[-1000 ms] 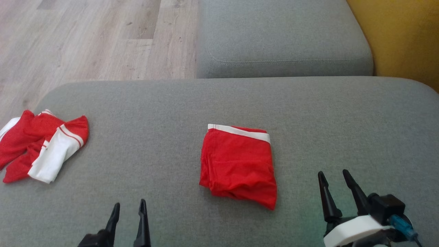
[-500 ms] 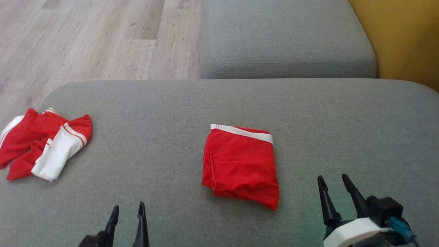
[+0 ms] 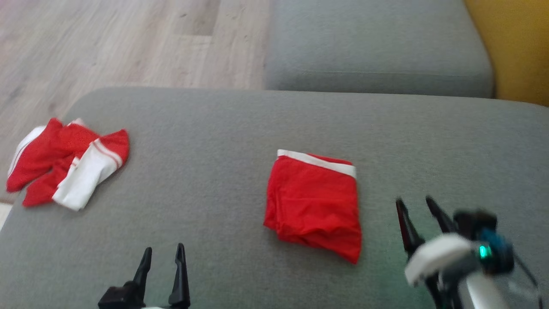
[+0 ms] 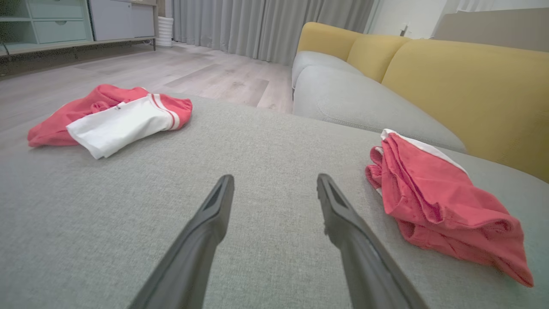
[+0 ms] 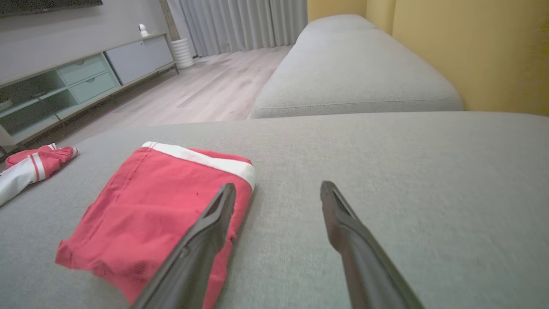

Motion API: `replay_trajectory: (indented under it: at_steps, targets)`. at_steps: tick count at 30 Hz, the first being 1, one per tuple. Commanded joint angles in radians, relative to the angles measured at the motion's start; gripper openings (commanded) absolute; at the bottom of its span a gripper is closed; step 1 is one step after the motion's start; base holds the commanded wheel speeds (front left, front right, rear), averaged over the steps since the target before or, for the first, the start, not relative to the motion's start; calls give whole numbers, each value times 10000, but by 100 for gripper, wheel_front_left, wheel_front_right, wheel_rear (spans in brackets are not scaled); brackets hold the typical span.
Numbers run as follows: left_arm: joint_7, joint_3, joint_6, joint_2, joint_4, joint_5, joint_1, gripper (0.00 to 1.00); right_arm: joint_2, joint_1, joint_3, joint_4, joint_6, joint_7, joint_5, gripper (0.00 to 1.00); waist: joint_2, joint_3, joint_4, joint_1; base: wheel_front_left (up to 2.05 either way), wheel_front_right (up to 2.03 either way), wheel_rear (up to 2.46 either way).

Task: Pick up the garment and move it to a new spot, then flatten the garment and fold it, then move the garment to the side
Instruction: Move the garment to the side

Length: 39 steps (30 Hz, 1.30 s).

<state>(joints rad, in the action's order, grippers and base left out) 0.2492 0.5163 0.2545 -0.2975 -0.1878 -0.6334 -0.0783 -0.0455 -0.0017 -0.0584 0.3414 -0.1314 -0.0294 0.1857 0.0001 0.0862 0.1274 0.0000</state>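
Note:
The garment [image 3: 315, 206] is red with a white waistband and lies folded at the middle of the grey cushion [image 3: 214, 128]. It also shows in the left wrist view [image 4: 437, 197] and the right wrist view [image 5: 150, 201]. My left gripper [image 3: 164, 248] is open and empty near the front edge, to the left of the garment and apart from it [image 4: 275, 178]. My right gripper [image 3: 414, 200] is open and empty, close beside the garment's right edge. Its left finger stands in front of the red cloth in the right wrist view [image 5: 279, 185].
A second red and white garment [image 3: 68, 167] lies crumpled at the cushion's far left edge. Another grey seat cushion [image 3: 377, 56] lies beyond, with a yellow backrest [image 3: 514, 43] to the right. Wooden floor [image 3: 107, 43] lies at the far left.
The head camera has shifted, so the whole picture slid right. My right gripper has moved forward alongside the garment and shows blurred. Neither garment has moved on the cushion.

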Motion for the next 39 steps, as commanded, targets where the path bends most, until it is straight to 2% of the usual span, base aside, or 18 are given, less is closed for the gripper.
replay_trajectory:
  at_steps: [1, 4, 13, 21, 23, 25, 26, 32, 39]
  targets:
    - [106, -312, -32, -12, 313, 89, 638, 100, -47, -1277, -175, -112, 7, 473, 19, 100, -1, -226, 346, 0, 0, 0, 0]
    - [106, -276, -46, 33, 314, 106, 685, 100, -47, -1826, -122, 151, 7, 878, -66, 100, -1, -377, 591, 0, 0, 0, 0]
    - [115, -153, -155, 344, 282, 221, 905, 100, -47, -3268, 188, 2143, 7, 2523, -804, 100, -1, -1117, 1710, 0, 0, 0, 0]
    - [123, -295, -325, 541, 199, 415, 953, 100, -47, -3535, 118, 3530, 7, 3119, -381, 100, -1, -1363, 2072, 0, 0, 0, 0]
    - [124, -346, -369, 540, 227, 475, 939, 100, -47, -3661, -57, 3670, 7, 3057, -200, 63, -1, -1405, 1980, 0, 0, 0, 0]
    - [124, -370, -411, 533, 254, 545, 938, 100, -47, -3807, -275, 3741, 7, 2927, -70, 15, -1, -1458, 1816, 0, 0, 0, 0]
    - [124, -384, -428, 538, 271, 575, 943, 100, -47, -3890, -352, 3758, 7, 2837, -60, 0, -1, -1494, 1714, 0, 0, 0, 0]
    - [125, -478, -589, 596, 524, 777, 1028, 100, -48, -4479, -213, 3658, 7, 2201, -689, 0, -1, -1908, 569, 0, 0, 0, 0]
    - [124, -568, -715, 588, 847, 1117, 1479, 100, -76, -4991, 792, 3058, 7, 1707, -1740, 0, -1, -2786, -1530, 0, 0, 0, 0]
